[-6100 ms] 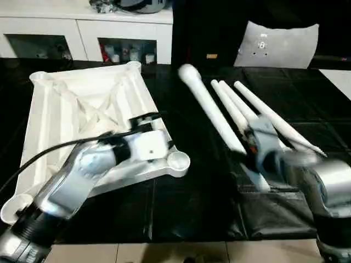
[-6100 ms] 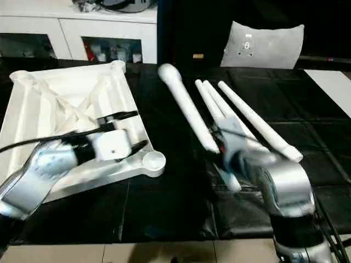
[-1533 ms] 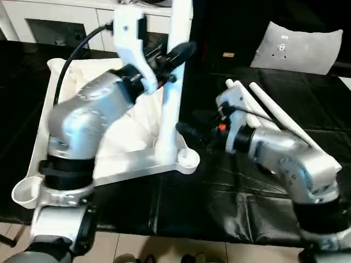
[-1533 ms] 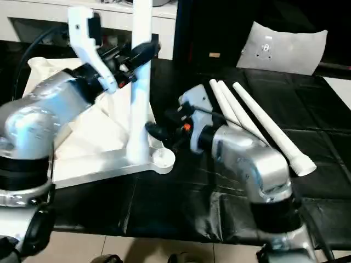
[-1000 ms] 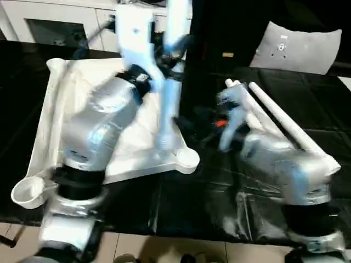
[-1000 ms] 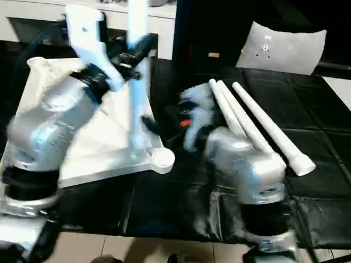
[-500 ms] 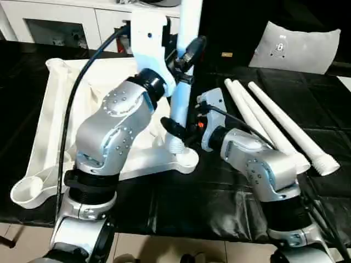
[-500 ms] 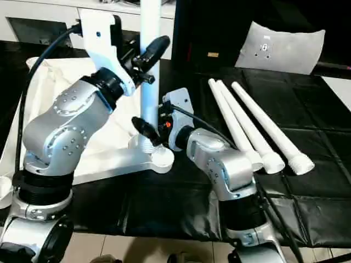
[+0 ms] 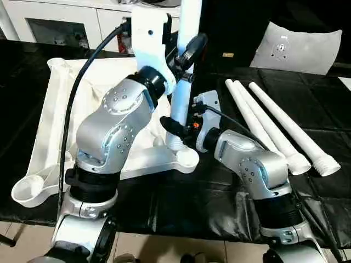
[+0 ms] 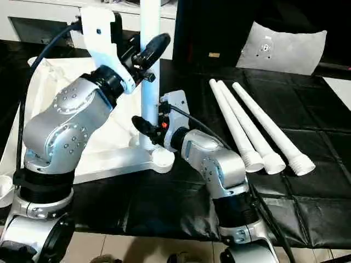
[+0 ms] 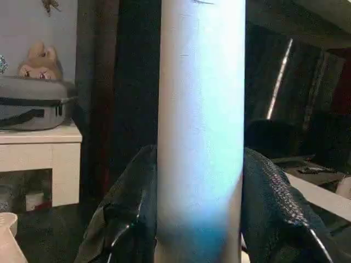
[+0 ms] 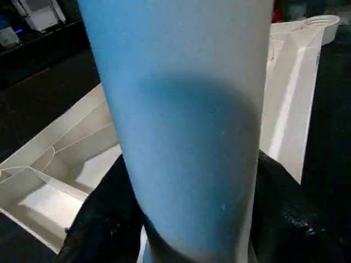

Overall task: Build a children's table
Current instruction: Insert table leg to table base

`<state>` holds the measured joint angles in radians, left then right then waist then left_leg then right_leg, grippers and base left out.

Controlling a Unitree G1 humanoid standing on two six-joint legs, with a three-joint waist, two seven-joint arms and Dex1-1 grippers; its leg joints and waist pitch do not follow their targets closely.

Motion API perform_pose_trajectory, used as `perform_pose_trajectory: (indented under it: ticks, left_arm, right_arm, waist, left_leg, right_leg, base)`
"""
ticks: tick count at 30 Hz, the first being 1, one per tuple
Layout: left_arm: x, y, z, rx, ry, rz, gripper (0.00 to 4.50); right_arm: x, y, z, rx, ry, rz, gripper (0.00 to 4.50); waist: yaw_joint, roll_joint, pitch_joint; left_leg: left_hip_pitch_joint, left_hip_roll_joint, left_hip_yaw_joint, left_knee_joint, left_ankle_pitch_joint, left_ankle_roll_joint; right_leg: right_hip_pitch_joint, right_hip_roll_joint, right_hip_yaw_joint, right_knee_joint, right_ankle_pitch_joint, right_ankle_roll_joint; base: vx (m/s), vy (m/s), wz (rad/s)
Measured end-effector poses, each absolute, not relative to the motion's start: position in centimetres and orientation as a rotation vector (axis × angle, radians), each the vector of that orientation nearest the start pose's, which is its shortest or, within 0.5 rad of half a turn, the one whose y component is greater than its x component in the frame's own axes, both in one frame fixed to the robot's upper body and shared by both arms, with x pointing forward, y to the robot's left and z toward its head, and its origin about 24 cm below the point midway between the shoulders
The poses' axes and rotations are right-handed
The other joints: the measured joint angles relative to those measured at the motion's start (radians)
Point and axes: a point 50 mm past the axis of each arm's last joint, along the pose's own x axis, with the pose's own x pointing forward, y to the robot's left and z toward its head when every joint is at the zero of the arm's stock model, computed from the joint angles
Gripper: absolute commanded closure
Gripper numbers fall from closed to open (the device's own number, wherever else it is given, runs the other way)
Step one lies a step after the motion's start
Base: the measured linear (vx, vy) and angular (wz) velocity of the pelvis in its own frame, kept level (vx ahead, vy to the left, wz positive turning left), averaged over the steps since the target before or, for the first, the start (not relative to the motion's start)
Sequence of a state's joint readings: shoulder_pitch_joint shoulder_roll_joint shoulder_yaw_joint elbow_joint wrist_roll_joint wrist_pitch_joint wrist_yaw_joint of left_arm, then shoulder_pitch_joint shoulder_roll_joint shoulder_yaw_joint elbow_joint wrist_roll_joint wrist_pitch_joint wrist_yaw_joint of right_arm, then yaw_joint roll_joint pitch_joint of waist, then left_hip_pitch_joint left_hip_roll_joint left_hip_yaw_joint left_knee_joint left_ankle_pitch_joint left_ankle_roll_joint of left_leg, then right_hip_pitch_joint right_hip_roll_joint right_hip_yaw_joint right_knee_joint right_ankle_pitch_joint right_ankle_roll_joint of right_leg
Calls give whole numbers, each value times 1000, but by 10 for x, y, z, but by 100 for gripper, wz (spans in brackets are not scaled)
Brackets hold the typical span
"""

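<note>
The white table leg (image 9: 184, 66) stands straight up, with its bottom end at the round corner socket (image 9: 184, 157) of the white table top (image 9: 60, 109). The table top lies upside down on the black bench (image 9: 329, 98). The left hand (image 9: 184, 57) grips the leg high up, one black finger on each side of it. The right hand (image 9: 176, 130) is low, just above the socket, and its fingers sit on both sides of the leg too; they look snug on it. So the leg's long line runs up and down, between the two hands, one above the other. I think the next job is to twist the leg into the socket, and the low right hand is nearer that spot. Three more legs (image 9: 274, 129) lie side by side on the bench, to the right.
</note>
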<state>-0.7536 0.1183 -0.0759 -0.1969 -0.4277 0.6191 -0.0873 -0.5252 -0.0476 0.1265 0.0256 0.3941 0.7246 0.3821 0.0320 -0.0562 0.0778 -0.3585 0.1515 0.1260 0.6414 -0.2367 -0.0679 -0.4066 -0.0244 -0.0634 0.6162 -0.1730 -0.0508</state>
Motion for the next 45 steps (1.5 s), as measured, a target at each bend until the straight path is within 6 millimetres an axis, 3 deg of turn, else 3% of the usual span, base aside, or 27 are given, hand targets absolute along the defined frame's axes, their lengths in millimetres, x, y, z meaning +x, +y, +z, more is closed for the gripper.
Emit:
perform_pose_trajectory:
  ticks: [4, 5, 9, 28, 35, 40, 45]
  left_arm:
    - [318, 68, 240, -102, -248, -579, 280]
    - [318, 68, 240, -101, -245, -581, 245]
    - [319, 69, 239, -99, -241, -589, 210]
    - [317, 78, 229, -120, -231, -671, 210]
    - [307, 85, 210, -221, -162, -805, 210]
    - [296, 90, 208, -289, -157, -863, 210]
    - [283, 104, 184, -404, -40, -901, 210]
  right_arm:
    - [312, -52, 117, 222, 263, 808, 245]
    - [312, -52, 117, 222, 265, 807, 246]
    - [312, -51, 116, 216, 267, 806, 246]
    - [307, -51, 109, 198, 282, 836, 248]
    - [282, -68, 91, 169, 292, 919, 254]
    - [267, -76, 93, 154, 278, 966, 255]
    - [244, -89, 78, 150, 344, 1009, 256]
  waist:
    - [0, 2, 0]
    - [0, 2, 0]
    - [0, 4, 1]
    - [1, 6, 1]
    - [2, 12, 1]
    - [1, 13, 1]
    - [0, 17, 0]
  left_leg:
    - [0, 1, 0, 0, 1, 0]
    - [0, 1, 0, 0, 1, 0]
    - [-1, 2, 0, 0, 2, 0]
    - [-2, 5, 0, 0, 4, -3]
    - [-1, 5, 0, 0, 4, -2]
    - [1, 6, 0, 0, 4, -2]
    - [1, 6, 0, 0, 5, -1]
  right_leg:
    - [0, 0, -1, 0, 1, -1]
    - [0, 0, -1, 0, 1, -2]
    - [0, 0, -2, 0, 2, -2]
    - [1, 0, -5, -1, 4, 2]
    - [3, 0, -5, -4, 7, -2]
    - [4, 0, -6, -4, 5, 2]
    - [5, 0, -7, -6, 4, 3]
  base:
    - [0, 0, 0]
    - [0, 0, 0]
    - [0, 0, 0]
    - [0, 0, 0]
    - [0, 0, 0]
    - [0, 0, 0]
    - [0, 0, 0]
